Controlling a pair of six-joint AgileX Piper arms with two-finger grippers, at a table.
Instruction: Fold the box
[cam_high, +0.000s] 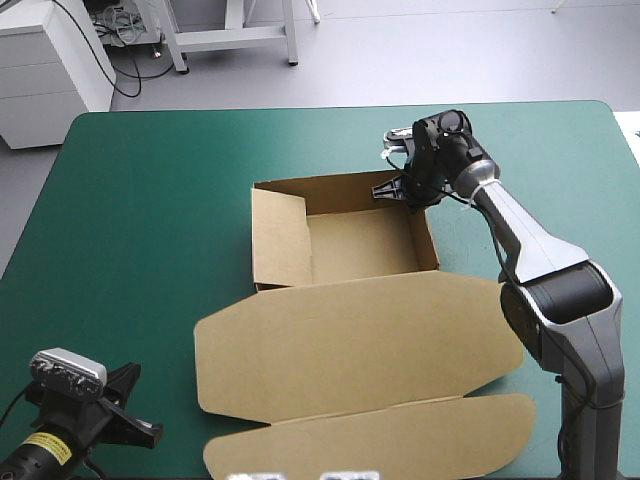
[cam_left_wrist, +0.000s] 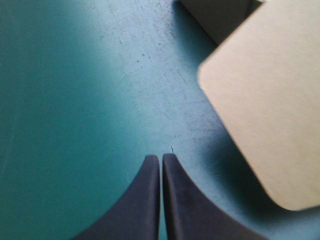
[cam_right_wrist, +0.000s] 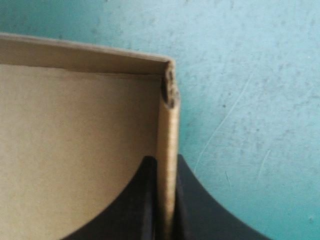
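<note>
Brown board takes up the middle of the table (cam_high: 150, 200) in the high view. The box (cam_high: 360, 245) stands as an open tray with its walls raised. Its lid (cam_high: 350, 345) lies flat toward the near edge, and a further flap reaches almost to that edge. The right gripper (cam_high: 393, 188) is at the tray's far right corner, on the wall. The left gripper (cam_high: 135, 405) sits at the table's near left corner, well apart from the box. Bare teal-green cover lies open to the left of the tray and beyond it to the far edge. On the right, the arm crosses the cover beside the tray.

Left wrist view: the left gripper (cam_left_wrist: 161, 157) has its black fingers together in one point, holding nothing, above bare cover (cam_left_wrist: 75, 100). The lid (cam_left_wrist: 265, 115) shows a rounded corner ahead and to one side, clear of the fingers.

Right wrist view: the right gripper (cam_right_wrist: 165, 160) is clamped on the box (cam_right_wrist: 75, 140). Its fingers are all but closed on the side wall just short of the corner, one inside and one outside. The tray floor lies on the inner side and bare cover (cam_right_wrist: 250, 100) on the outer.
</note>
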